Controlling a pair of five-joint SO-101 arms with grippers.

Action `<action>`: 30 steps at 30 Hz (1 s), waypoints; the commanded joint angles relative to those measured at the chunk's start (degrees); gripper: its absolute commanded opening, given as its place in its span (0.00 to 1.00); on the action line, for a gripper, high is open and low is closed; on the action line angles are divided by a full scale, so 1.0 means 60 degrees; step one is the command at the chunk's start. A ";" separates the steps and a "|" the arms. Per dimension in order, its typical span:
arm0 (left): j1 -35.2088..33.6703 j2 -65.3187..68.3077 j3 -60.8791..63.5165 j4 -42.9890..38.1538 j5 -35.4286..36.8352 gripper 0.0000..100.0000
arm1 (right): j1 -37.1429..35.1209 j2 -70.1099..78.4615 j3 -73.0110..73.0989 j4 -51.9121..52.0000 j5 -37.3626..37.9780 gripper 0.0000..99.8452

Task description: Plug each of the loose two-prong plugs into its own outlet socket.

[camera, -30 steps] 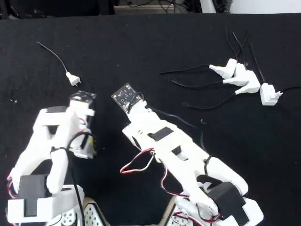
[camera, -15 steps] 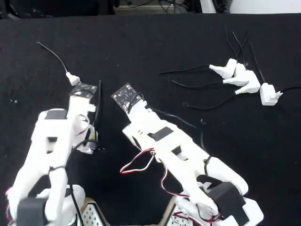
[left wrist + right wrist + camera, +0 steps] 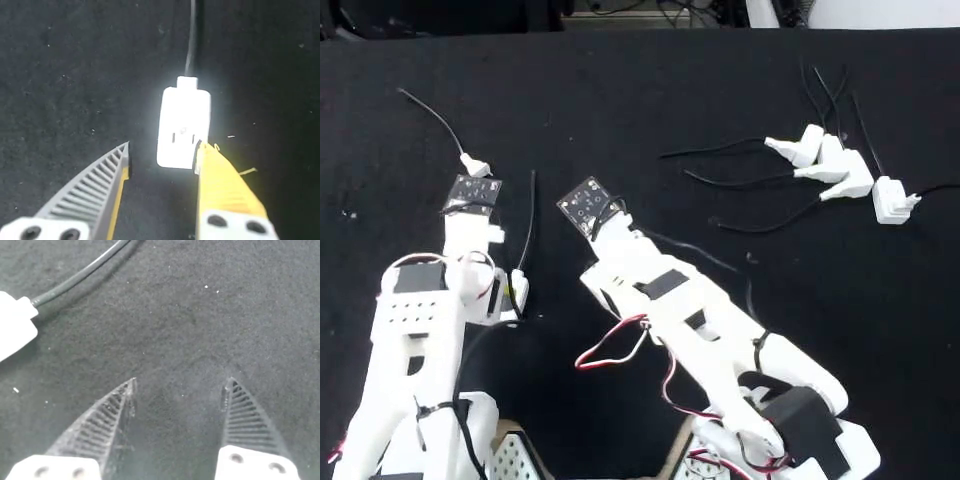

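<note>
A white outlet socket (image 3: 183, 125) with two short slots lies flat on the black cloth. Its dark cable runs straight away from my left gripper (image 3: 162, 147). That gripper is open. Its yellow fingertip (image 3: 210, 165) overlaps the socket's near corner, and the grey finger stands apart on the other side. In the high view the same socket (image 3: 519, 290) lies beside the left arm. A small white two-prong plug (image 3: 473, 162) rests just beyond that arm's wrist. My right gripper (image 3: 180, 382) is open over bare cloth, with the socket (image 3: 12, 322) off to its side.
Several white plugs (image 3: 825, 160) with black cables lie bunched at the far right, next to another white socket block (image 3: 890, 200). The right arm (image 3: 670, 290) stretches diagonally across the middle. Black cloth (image 3: 650, 90) covers the whole table.
The left arm has swung to the left and reached farther out, so its wrist now sits just short of the small plug. The socket's black cable has come into sight. The right arm has not moved.
</note>
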State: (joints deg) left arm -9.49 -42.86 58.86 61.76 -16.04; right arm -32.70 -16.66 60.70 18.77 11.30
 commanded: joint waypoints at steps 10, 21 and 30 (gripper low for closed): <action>-0.1531 0.2535 -0.0447 -0.2066 -0.0161 0.22 | -0.0103 -0.0447 -0.0022 -0.0205 0.0044 0.27; -0.1941 0.3282 -0.0828 -0.2110 -0.0132 0.22 | -0.0103 -0.0447 -0.0037 -0.0205 0.0044 0.27; -0.3201 0.2784 -0.1326 -0.2037 0.0542 0.22 | -0.0103 -0.0447 -0.0051 -0.0205 0.0044 0.27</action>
State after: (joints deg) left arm -25.05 -25.19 53.14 50.07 -15.60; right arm -32.70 -16.66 60.70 18.77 11.30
